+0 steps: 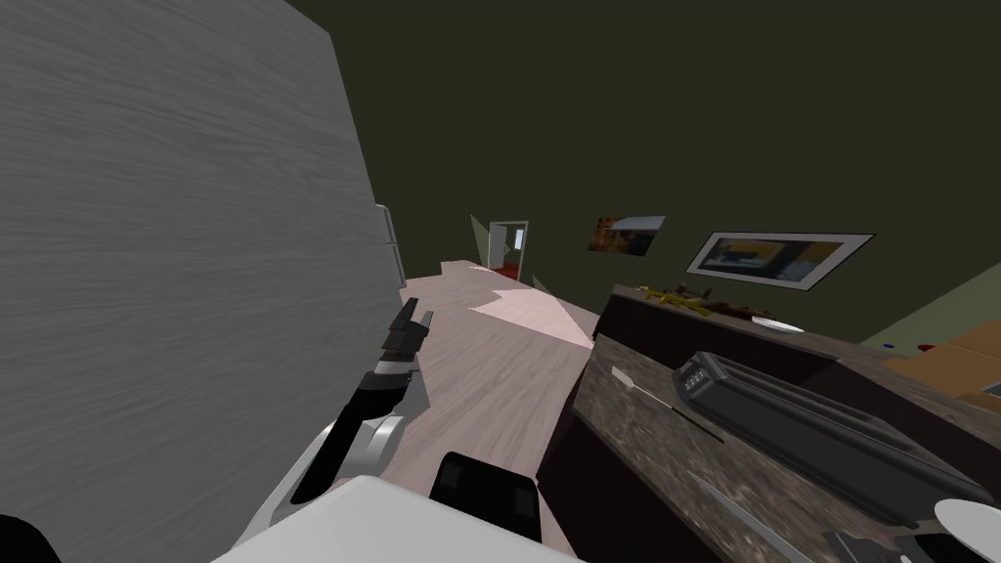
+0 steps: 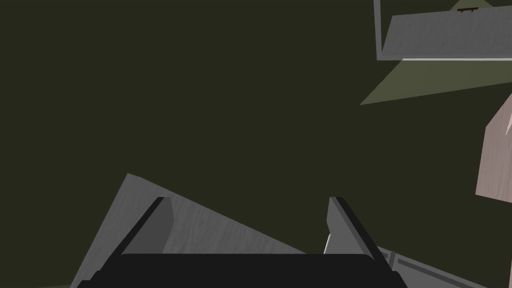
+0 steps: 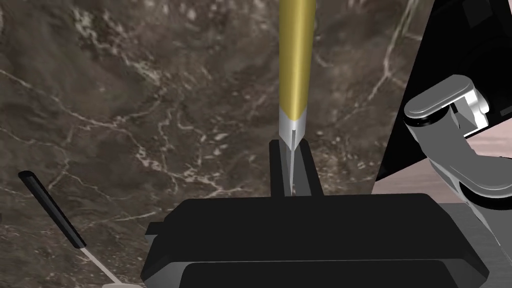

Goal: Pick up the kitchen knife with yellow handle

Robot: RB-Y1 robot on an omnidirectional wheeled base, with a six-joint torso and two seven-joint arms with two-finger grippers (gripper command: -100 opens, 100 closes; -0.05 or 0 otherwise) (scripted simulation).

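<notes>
Yellow-handled kitchen knife (image 3: 297,65) points away from the right end effector (image 3: 290,148), whose fingers are pressed together on the blade just below the handle. It is over the brown marbled table (image 3: 125,100), near one edge. A black-handled utensil (image 3: 50,207) lies well apart. The left end effector (image 2: 250,200) hangs spread beside a grey panel (image 1: 176,244).

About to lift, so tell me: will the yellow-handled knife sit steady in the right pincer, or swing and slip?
Likely stiff: the knife runs straight. It may pivot, since the right pincer clamps only the thin blade by the handle's end, with the whole handle sticking out beyond. The smooth blade might slip.
</notes>
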